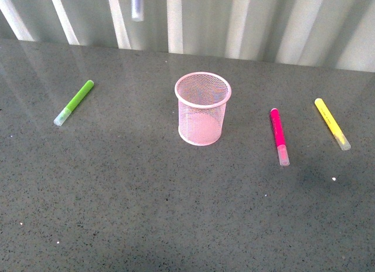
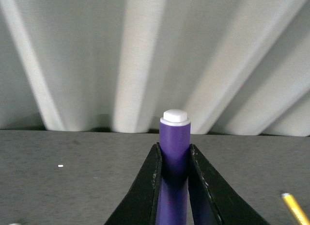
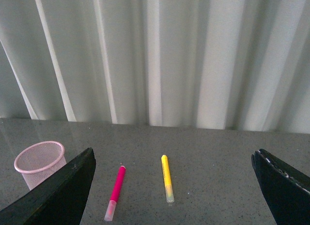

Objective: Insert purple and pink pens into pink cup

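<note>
The left hand (image 2: pixel 174 157) clamps the purple pen (image 2: pixel 174 135) high (clear cap down), likely for a drop into the pink cup (image 1: pixel 203 108). The right hand (image 3: pixel 174 154) gapes empty; the pink pen (image 1: pixel 279 136) lies on the table (image 1: pixel 176 213) nearby.

A green marker (image 1: pixel 74 102) lies flat near the left edge of the grey speckled worktop (image 1: pixel 176 213), its clear cap toward the front. A yellow marker (image 1: pixel 331 123) lies near the right edge. Pale pleated curtains (image 1: pixel 263 26) hang behind the far edge.
</note>
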Robot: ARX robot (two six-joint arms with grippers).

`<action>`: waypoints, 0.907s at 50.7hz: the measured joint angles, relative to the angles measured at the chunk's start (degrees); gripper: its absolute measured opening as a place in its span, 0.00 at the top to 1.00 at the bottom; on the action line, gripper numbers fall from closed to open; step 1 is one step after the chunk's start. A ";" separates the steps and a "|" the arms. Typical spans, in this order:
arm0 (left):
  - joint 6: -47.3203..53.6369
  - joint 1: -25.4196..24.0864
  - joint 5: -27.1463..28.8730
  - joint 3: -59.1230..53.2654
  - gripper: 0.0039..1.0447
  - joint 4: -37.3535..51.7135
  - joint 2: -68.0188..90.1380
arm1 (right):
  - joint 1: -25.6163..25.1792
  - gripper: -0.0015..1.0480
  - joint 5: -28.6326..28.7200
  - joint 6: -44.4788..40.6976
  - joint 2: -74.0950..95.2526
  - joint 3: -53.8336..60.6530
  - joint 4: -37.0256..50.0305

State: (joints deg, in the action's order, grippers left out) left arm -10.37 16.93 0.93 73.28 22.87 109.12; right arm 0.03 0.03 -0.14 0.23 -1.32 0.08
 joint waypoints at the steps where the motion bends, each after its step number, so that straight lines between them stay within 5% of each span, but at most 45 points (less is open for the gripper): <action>1: -0.63 0.72 0.00 -0.92 0.89 1.22 -0.33 | 0.00 0.07 0.00 0.00 0.00 0.00 0.00; 11: -6.71 9.09 2.56 -8.11 0.89 16.26 1.81 | 0.00 0.07 0.00 0.00 0.00 0.00 0.00; 21: -8.44 10.86 4.63 -7.58 0.89 24.24 7.74 | 0.00 0.07 0.00 0.00 0.00 0.00 0.00; 46: -3.76 10.23 6.12 0.11 0.89 20.98 15.30 | 0.00 0.07 0.00 0.00 0.00 0.00 0.00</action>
State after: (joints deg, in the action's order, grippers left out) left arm -14.13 27.16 7.05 73.38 43.86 124.42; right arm 0.03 0.03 -0.14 0.23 -1.32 0.08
